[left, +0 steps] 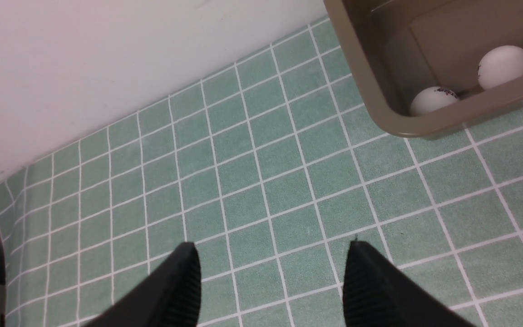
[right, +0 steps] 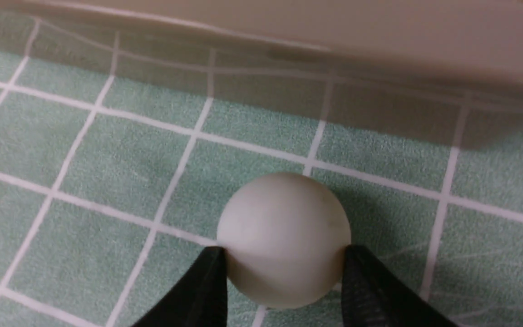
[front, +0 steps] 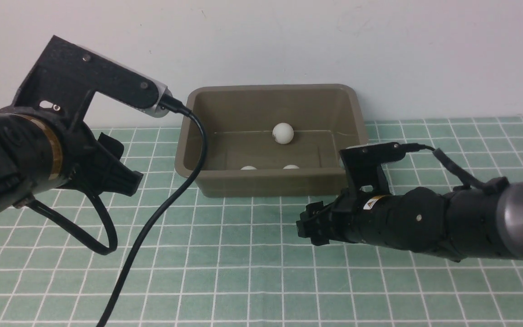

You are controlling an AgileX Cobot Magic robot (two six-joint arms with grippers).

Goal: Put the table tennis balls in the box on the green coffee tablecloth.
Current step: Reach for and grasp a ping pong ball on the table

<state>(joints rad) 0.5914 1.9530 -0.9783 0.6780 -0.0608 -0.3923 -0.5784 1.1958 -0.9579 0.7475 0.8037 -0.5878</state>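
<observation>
Snugly between right fingers (right: 204,290): 1 ball (right: 284,238)

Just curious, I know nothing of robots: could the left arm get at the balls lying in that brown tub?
Probably yes. The left gripper hangs open and empty over the green tablecloth beside the tub; its top is open, so only the rim stands before the table tennis balls.

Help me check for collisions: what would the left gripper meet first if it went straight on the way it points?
Most likely bare green coffee tablecloth, short of the wall and to one side of the box. The left gripper is open, with nothing between its fingers. Depth is uncertain.
</observation>
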